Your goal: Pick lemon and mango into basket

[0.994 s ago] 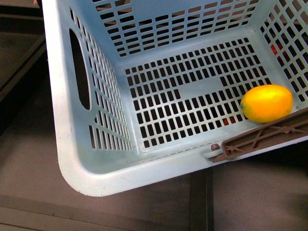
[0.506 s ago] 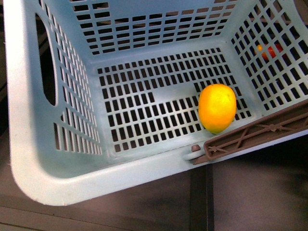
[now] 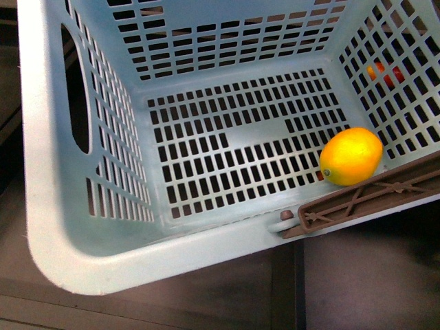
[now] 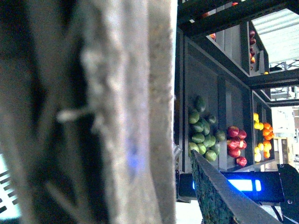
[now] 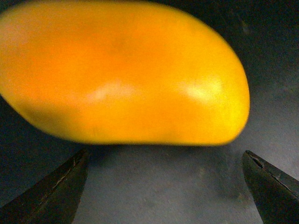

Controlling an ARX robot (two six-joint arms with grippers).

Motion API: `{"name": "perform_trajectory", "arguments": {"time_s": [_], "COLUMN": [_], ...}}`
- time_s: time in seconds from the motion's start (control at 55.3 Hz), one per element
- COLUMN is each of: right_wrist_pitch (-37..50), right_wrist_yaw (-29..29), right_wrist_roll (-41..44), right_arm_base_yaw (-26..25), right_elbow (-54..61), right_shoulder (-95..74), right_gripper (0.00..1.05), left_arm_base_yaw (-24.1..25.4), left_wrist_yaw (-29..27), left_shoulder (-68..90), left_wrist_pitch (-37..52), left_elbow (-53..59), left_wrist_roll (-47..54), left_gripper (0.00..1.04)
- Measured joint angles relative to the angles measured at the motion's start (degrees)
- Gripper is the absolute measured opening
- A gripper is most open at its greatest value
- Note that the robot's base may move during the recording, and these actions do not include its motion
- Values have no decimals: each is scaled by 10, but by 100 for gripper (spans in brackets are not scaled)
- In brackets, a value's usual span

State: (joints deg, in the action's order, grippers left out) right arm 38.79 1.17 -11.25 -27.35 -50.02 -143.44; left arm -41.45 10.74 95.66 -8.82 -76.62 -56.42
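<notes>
Lemon [image 3: 351, 156] lies inside the basket [image 3: 48, 206], at its near right wall beside the brown handle [image 3: 371, 196]. Mango [image 5: 126, 74] rests on a dark surface; no worktop edge shows to place it. Right gripper [image 5: 163, 186] is spread wide, short of the mango. Recommendation: advance until the fruit's middle sits between the fingers, then close gently across its narrow width. Left gripper: state cannot be told.

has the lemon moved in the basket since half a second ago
Yes. The lemon has rolled right across the basket floor, away from its solid centre patch, toward the right-hand wall beside the brown handle.
</notes>
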Motion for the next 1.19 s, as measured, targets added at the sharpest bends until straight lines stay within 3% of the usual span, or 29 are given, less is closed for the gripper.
{"name": "perform_trajectory", "arguments": {"time_s": [0.56, 1.193], "right_wrist_pitch": [-49, -51], "right_wrist_yaw": [25, 14], "right_wrist_roll": [-15, -14], "right_arm_base_yaw": [-17, -9], "right_elbow": [-64, -88], "right_shoulder": [14, 5], "right_gripper": [96, 96], "left_arm_base_yaw": [0, 0], "left_wrist_yaw": [0, 0], "left_shoulder": [0, 0], "left_wrist_pitch": [0, 0], "left_elbow": [0, 0], "left_wrist_roll": [0, 0], "left_gripper": [28, 28]}}
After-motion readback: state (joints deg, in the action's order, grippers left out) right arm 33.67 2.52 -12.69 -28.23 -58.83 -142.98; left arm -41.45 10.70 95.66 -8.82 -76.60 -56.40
